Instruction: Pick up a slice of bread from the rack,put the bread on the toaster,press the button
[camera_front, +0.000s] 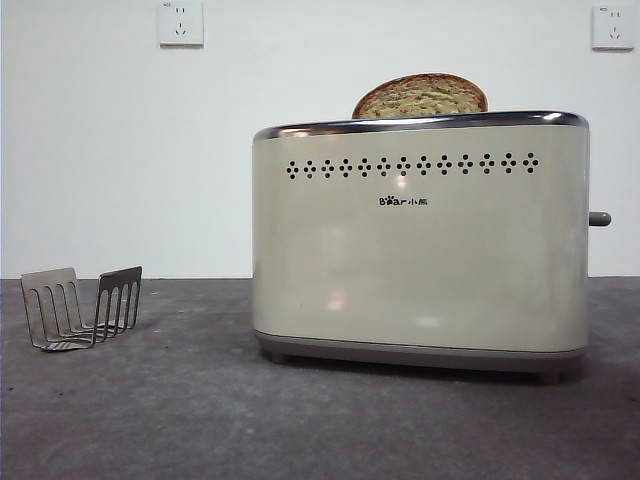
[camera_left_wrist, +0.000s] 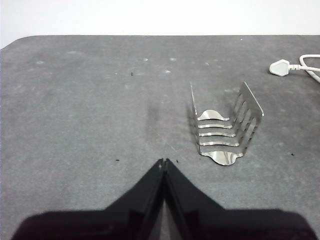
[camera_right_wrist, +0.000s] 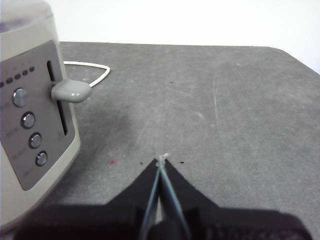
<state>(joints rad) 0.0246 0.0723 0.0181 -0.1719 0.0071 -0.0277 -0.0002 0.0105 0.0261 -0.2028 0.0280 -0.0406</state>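
Observation:
The slice of bread (camera_front: 420, 97) stands in the top slot of the cream toaster (camera_front: 420, 250), its rounded brown top poking above the chrome rim. The grey button (camera_front: 599, 219) sticks out of the toaster's right end; in the right wrist view the button (camera_right_wrist: 70, 90) sits high in its slot on the toaster (camera_right_wrist: 30, 125). The metal rack (camera_front: 80, 307) stands with nothing in it at the left; the left wrist view shows the rack (camera_left_wrist: 225, 127) ahead and to one side. My left gripper (camera_left_wrist: 163, 161) is shut on nothing. My right gripper (camera_right_wrist: 161, 159) is shut, off to the side of the button.
Two white wall sockets (camera_front: 181, 23) (camera_front: 612, 27) hang on the back wall. A white plug and cord (camera_left_wrist: 282, 67) lie on the grey table beyond the rack. The toaster's cord (camera_right_wrist: 92, 70) loops behind it. Round control knobs (camera_right_wrist: 28, 120) line the toaster's end panel.

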